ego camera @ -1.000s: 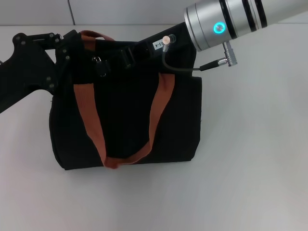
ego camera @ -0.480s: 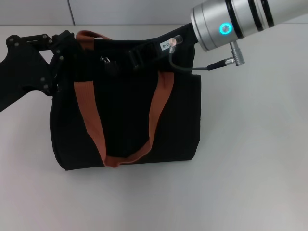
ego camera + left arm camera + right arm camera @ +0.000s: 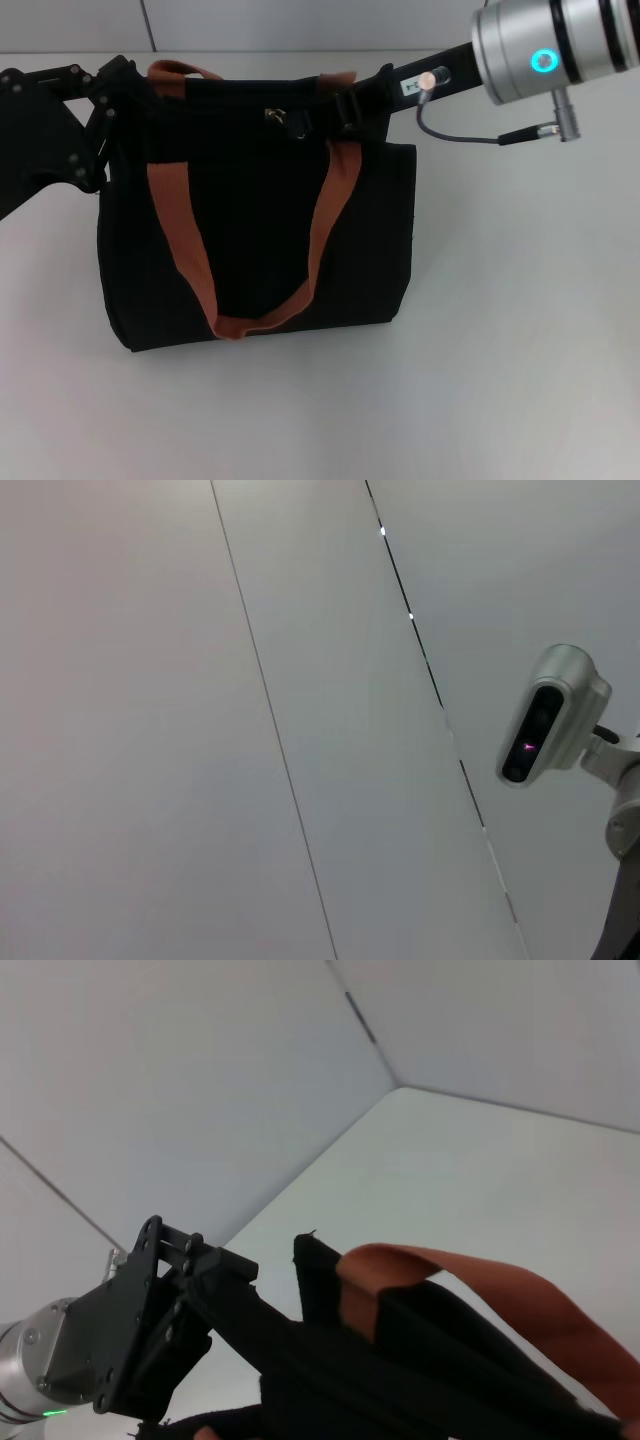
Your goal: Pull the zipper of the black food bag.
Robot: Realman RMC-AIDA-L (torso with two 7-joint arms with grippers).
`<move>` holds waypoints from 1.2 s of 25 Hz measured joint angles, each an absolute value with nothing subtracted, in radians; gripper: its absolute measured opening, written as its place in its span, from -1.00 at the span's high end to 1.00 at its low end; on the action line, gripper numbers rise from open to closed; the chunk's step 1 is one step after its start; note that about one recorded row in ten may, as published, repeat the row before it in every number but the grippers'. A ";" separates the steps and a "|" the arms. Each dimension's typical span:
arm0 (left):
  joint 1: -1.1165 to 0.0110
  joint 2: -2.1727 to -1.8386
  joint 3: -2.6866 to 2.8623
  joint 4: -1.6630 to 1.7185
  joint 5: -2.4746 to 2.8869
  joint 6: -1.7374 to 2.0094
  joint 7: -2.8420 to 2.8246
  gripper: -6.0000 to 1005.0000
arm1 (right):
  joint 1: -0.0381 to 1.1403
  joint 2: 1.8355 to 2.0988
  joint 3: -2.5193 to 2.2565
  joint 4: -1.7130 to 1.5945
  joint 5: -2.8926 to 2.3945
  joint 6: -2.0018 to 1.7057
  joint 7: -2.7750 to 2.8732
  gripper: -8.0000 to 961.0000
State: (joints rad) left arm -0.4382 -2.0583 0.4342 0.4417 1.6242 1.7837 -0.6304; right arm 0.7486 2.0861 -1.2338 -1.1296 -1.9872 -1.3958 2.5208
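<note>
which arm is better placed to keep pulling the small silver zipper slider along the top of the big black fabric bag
Right. The right gripper sits on the top edge of the black fabric bag, beside the small silver zipper slider. The left gripper is at the bag's far left corner, likely bracing it.

white table point(image 3: 520, 330), pale wall panels point(image 3: 150, 730)

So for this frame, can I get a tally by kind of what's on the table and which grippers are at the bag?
black food bag: 1
orange-brown strap handles: 2
zipper: 1
left gripper, at the bag's left top corner: 1
right gripper, at the bag's top edge: 1
Total: 6
</note>
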 joint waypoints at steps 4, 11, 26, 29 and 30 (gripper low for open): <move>-0.439 -2.058 0.433 0.442 1.624 1.783 -0.630 0.93 | 0.684 2.086 -1.233 -1.202 -1.987 -1.406 2.536 0.99; -0.439 -2.057 0.431 0.442 1.624 1.782 -0.630 0.93 | 0.583 2.086 -1.223 -1.288 -1.983 -1.419 2.540 0.99; -0.433 -2.058 0.423 0.442 1.624 1.798 -0.641 0.93 | 0.543 2.078 -0.990 -0.959 -1.547 -1.613 2.105 0.89; -0.435 -2.057 0.423 0.442 1.624 1.798 -0.648 0.93 | 0.545 2.074 -0.905 -0.860 -1.517 -1.684 1.930 0.76; -0.438 -2.057 0.423 0.442 1.624 1.796 -0.653 0.93 | 0.540 2.072 -0.863 -0.803 -1.514 -1.741 1.822 0.70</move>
State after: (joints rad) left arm -0.4379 -2.0571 0.4233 0.4418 1.6240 1.7957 -0.6533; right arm 0.5404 2.0724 -0.8630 -0.8034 -1.5137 -1.7412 1.8216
